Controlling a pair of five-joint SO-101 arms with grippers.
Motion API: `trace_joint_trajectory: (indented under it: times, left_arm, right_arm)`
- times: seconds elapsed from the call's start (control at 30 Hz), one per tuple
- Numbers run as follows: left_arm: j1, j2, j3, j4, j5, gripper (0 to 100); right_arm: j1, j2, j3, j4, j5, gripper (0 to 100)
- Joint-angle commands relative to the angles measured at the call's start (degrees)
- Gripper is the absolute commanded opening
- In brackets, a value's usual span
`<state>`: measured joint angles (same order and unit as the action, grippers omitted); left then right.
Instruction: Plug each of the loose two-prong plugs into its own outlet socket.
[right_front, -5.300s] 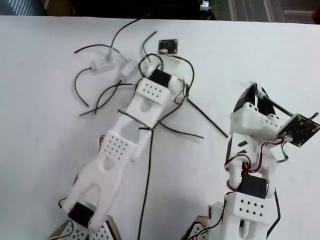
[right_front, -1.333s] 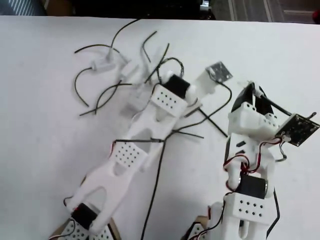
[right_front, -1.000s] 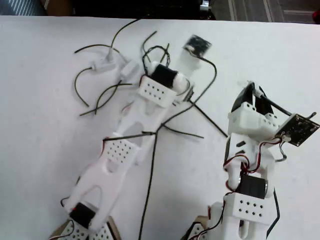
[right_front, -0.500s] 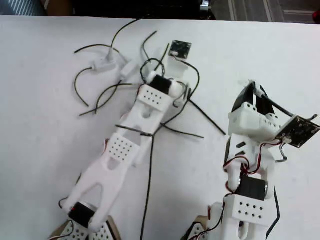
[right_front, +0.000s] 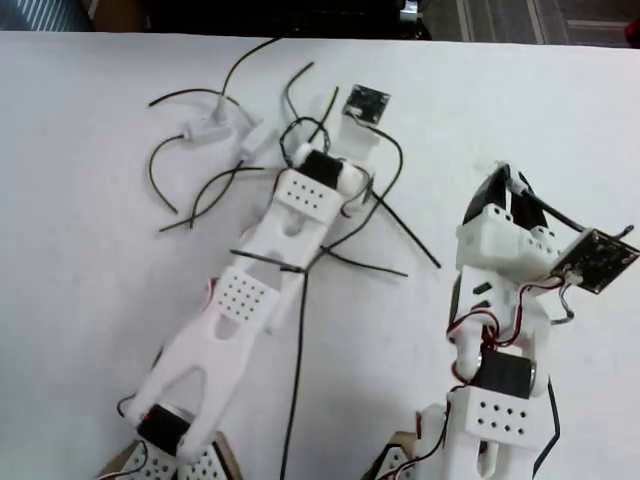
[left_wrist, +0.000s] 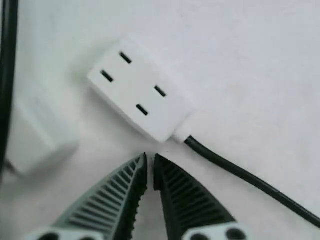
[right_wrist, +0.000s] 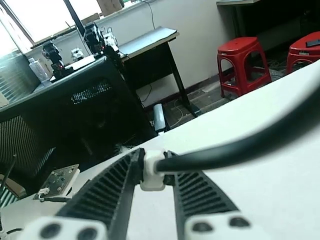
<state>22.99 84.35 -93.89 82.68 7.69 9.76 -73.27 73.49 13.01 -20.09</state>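
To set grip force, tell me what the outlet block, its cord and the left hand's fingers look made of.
Outlet block: hard white plastic, smooth matte, with crisp moulded slots. Cord: black flexible jacket, probably rubber or PVC, slight sheen. Fingers of the left hand: dark ribbed plastic, apparently; soft or rigid is unclear.

Left arm (right_front: 245, 295) lies extended long and low, diagonally away from its base, wrist pointing down; left gripper (left_wrist: 150, 159) has its fingers pressed almost together with nothing between them. Right arm (right_front: 497, 300) is folded close to its base, right gripper (right_wrist: 153, 154) raised and clamped on a white plug (right_wrist: 151, 175)
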Motion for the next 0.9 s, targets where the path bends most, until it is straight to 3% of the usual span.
trace_joint_trajectory:
  times: [0.0, 0.2, 0.43, 0.67, 0.87]
  left_arm:
    - [-0.8, -2.8, -1.8, 4.7, -3.2, 3]
    - [0.5, -10.2, -1.9, 12.7, -5.5, 2]
    - [0.6, -9.7, -1.6, 6.8, 3.1, 3]
    - [0.6, -4.3, -1.8, 4.3, 8.9, 19]
    - [2.5, -10.5, -1.8, 12.2, 8.2, 10]
  right_arm:
    - [-0.2, -0.7, -1.1, -1.0, 0.2, 1.7]
    - [-0.2, -0.7, -1.1, -1.0, 0.2, 1.7]
    - [-0.2, -0.7, -1.1, -0.9, 0.2, 1.7]
    - [-0.2, -0.7, -1.1, -0.9, 0.2, 1.7]
    - [-0.2, -0.7, -1.1, -0.9, 0.2, 1.7]
